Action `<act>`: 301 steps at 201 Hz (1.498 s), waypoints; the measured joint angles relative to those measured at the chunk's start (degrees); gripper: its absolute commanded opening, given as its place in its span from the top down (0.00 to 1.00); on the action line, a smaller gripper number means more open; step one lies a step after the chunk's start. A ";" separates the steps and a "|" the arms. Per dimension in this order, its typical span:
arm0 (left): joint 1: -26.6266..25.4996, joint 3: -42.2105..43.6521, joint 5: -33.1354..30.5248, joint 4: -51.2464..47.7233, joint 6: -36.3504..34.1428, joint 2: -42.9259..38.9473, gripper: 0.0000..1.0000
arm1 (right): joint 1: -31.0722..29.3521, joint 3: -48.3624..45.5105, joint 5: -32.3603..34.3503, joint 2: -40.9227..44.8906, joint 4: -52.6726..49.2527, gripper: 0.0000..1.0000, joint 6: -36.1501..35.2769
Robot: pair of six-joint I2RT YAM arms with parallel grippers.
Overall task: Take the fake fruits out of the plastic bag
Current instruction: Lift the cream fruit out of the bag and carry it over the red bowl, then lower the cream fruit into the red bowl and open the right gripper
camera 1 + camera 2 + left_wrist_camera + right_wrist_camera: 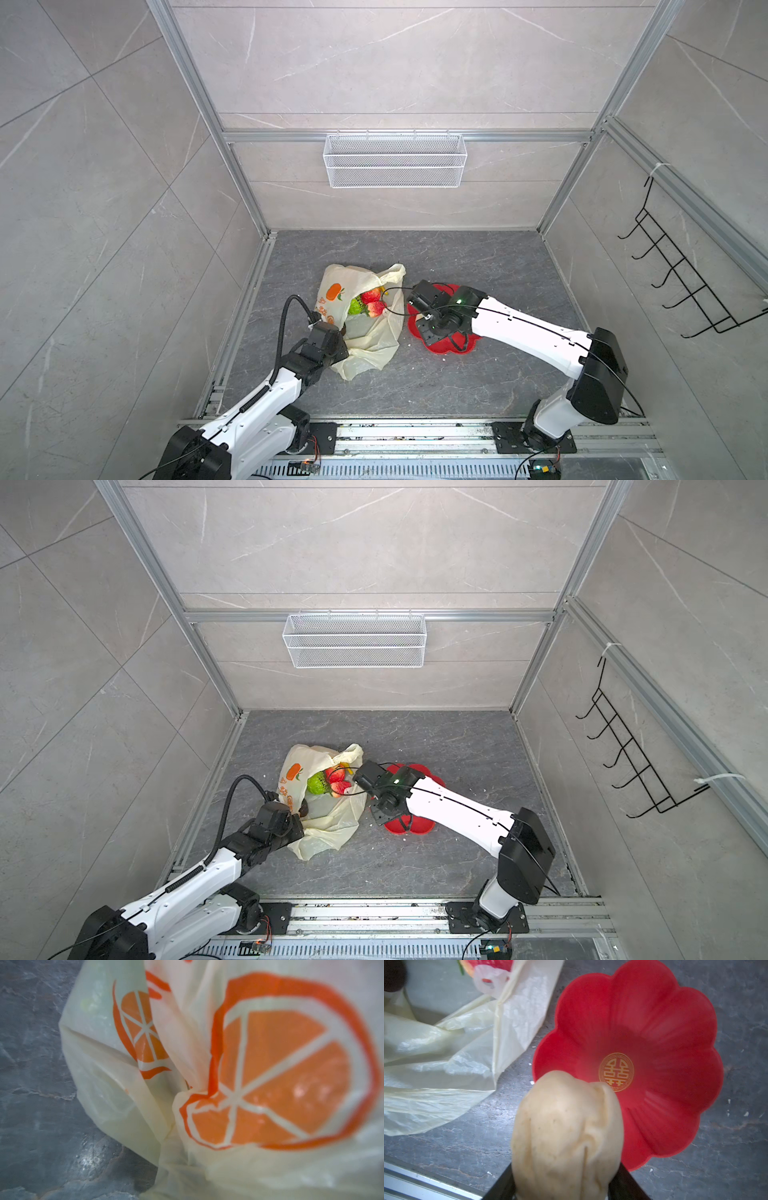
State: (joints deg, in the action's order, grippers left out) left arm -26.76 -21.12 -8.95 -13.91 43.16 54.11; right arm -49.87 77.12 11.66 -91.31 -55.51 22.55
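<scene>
The cream plastic bag [365, 345] lies crumpled on the grey floor with its mouth open. Two red apples [372, 296], a green bumpy fruit [355, 306] and a yellow banana tip [385, 291] show inside it. My left gripper [340, 331] is at the bag's near-left edge, shut on bunched plastic; the bag [104, 1053] with its orange print fills the left wrist view and hides the fingers. My right gripper [566, 1178] is shut on a beige round fruit [566, 1136], held above the rim of the red flower-shaped plate [664, 1043], just right of the bag [436, 1053].
A white wire-mesh basket [395, 160] hangs on the back wall. A black hook rack [681, 270] hangs on the right wall. Aluminium rails [415, 432] run along the front edge and the left side of the floor. The plate [449, 351] sits partly under the right wrist.
</scene>
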 measured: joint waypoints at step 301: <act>0.00 0.07 0.07 0.31 -1.62 -1.38 1.00 | 14.34 -5.46 -5.95 -10.05 -4.48 0.38 -1.40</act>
State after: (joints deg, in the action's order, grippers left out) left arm -26.76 -21.06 -8.88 -13.61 41.54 52.73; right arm -35.53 71.66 5.72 -101.36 -59.99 21.15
